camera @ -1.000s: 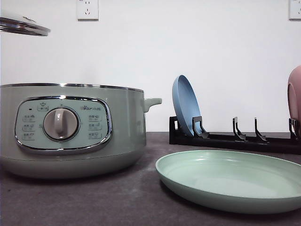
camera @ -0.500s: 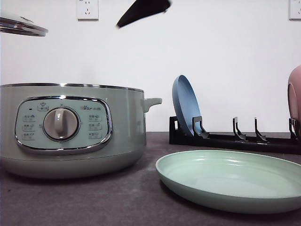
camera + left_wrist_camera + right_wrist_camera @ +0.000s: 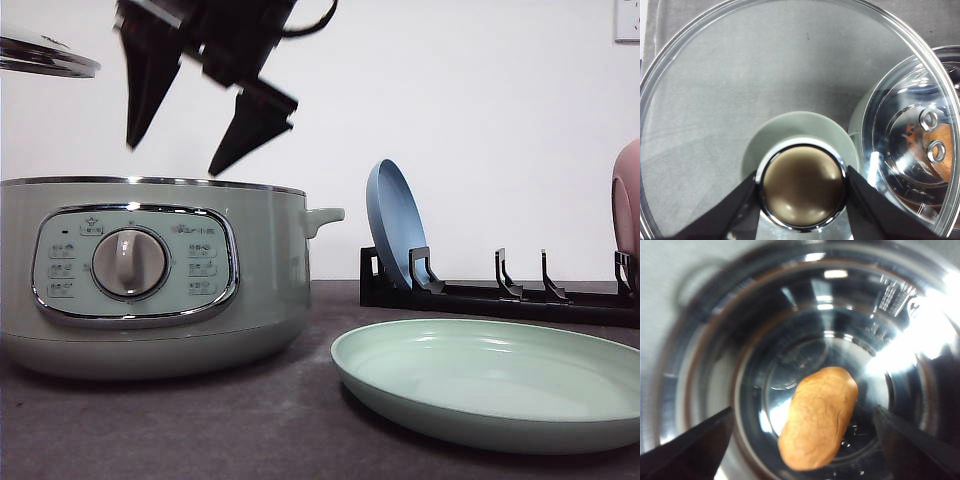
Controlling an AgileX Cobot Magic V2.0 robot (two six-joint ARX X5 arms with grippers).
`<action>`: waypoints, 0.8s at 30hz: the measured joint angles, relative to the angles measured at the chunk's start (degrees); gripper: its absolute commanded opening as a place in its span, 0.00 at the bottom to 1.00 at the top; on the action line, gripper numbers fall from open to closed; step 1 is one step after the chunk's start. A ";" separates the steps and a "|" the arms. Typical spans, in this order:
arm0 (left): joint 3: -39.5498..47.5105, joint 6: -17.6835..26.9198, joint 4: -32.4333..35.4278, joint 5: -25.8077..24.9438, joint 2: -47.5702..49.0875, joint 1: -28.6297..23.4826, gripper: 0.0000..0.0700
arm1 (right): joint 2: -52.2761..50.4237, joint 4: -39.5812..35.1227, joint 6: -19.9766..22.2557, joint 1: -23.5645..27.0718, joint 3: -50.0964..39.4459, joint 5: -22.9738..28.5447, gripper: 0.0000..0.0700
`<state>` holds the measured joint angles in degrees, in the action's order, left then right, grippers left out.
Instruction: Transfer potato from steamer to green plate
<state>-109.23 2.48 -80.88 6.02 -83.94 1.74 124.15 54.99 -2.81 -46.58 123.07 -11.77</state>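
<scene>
A dark grey tabletop (image 3: 200, 430) before a plain white wall carries the steamer (image 3: 150, 275) at left and the green plate (image 3: 490, 385) at right, lying flat and bare, near the pot but not touching it. The left gripper (image 3: 802, 187) clamps the knob (image 3: 802, 186) of the glass lid (image 3: 740, 75) and holds the lid aloft, off to the pot's side. The right gripper (image 3: 180, 135) hangs over the open pot with its jaws spread wide and nothing between them. The potato (image 3: 819, 416) lies alone on the shiny steel floor of the steamer — an oblong body, probably firm, moderately heavy and matte-skinned, so slip should be slight unless steam has wetted it. The best hold is likely across the short axis at mid-length — the rounded ends would tend to squirt free.
</scene>
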 measured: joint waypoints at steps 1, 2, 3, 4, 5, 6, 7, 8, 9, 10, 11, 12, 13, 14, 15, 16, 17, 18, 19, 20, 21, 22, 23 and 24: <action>0.00 0.00 0.00 0.00 0.00 0.00 0.00 | 0.52 -0.26 0.00 -0.15 0.00 0.05 0.83; 0.00 0.00 0.00 0.00 0.00 0.00 0.00 | 1.02 -0.59 0.00 -0.31 0.00 0.10 0.83; 0.00 0.00 0.00 0.00 0.00 0.00 0.00 | 1.51 -1.02 0.00 -0.46 0.00 0.13 0.83; 0.00 0.00 0.00 0.00 0.00 0.00 0.00 | 1.90 -1.46 -0.01 -0.65 0.00 0.71 0.83; 0.00 0.00 0.00 0.00 0.00 0.00 0.00 | 2.30 -1.80 -0.02 -0.84 0.00 1.24 0.83; 0.00 0.00 0.00 0.00 0.00 0.00 0.00 | 2.71 -1.97 0.00 -1.01 0.00 1.62 0.83; 0.00 0.00 0.00 0.00 0.00 0.00 0.00 | 3.06 -1.97 -0.01 -1.04 0.00 2.05 0.83; 0.00 0.00 0.01 0.00 0.00 0.00 0.00 | 3.43 -1.96 -0.02 -1.14 0.00 2.50 0.83; 0.00 0.00 0.02 0.00 0.00 0.00 0.00 | 3.85 -1.98 -0.02 -1.35 0.00 2.97 0.83; 0.00 0.00 0.01 0.00 0.00 0.00 0.00 | 4.19 -2.03 -0.02 -1.38 0.00 3.29 0.83; 0.00 0.00 0.00 0.00 0.00 0.00 0.00 | 4.54 -2.10 -0.02 -1.39 0.00 3.70 0.83; 0.00 0.00 0.00 0.00 0.00 0.00 0.00 | 4.90 -2.17 0.00 -1.41 0.00 4.29 0.83; 0.00 0.00 0.00 -0.01 0.00 0.00 0.00 | 5.14 -2.15 0.00 -1.41 0.00 4.51 0.83; 0.00 0.00 0.00 -0.02 0.00 0.00 0.00 | 5.34 -2.13 0.00 -1.41 0.00 4.76 0.83; 0.00 0.00 0.00 -0.01 0.00 0.00 0.00 | 5.51 -2.10 -0.01 -1.40 0.00 5.10 0.83; 0.00 0.00 0.00 -0.01 0.00 0.00 0.00 | 5.69 -2.10 -0.02 -1.39 0.00 5.45 0.83; 0.00 0.00 0.00 -0.02 0.00 0.00 0.00 | 5.91 -2.08 -0.02 -1.39 0.00 5.71 0.83; 0.00 0.00 0.00 0.00 0.00 0.00 0.00 | 6.14 -1.99 -0.02 -1.39 0.00 5.77 0.83; 0.00 0.00 0.00 -0.04 0.00 0.00 0.00 | 6.53 -1.86 -0.02 -1.39 0.01 5.79 0.83; 0.00 0.00 0.00 -0.05 0.00 0.00 0.00 | 6.93 -1.77 -0.02 -1.39 0.02 5.79 0.83; 0.00 0.00 0.00 -0.02 0.00 0.00 0.00 | 7.30 -1.72 -0.02 -1.41 0.02 5.79 0.83; 0.00 0.00 0.00 -0.05 0.00 0.00 0.00 | 7.63 -1.67 -0.02 -1.41 0.02 5.79 0.83; 0.00 0.00 0.00 -0.06 0.00 0.00 0.00 | 7.89 -1.63 -0.02 -1.41 0.02 5.79 0.81; 0.00 0.00 0.00 -0.04 0.00 0.00 0.00 | 8.04 -1.61 -0.02 -1.41 0.02 5.79 0.76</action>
<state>-109.23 2.48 -80.88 5.98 -83.94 1.74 132.19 53.38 -2.83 -47.99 123.09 -5.98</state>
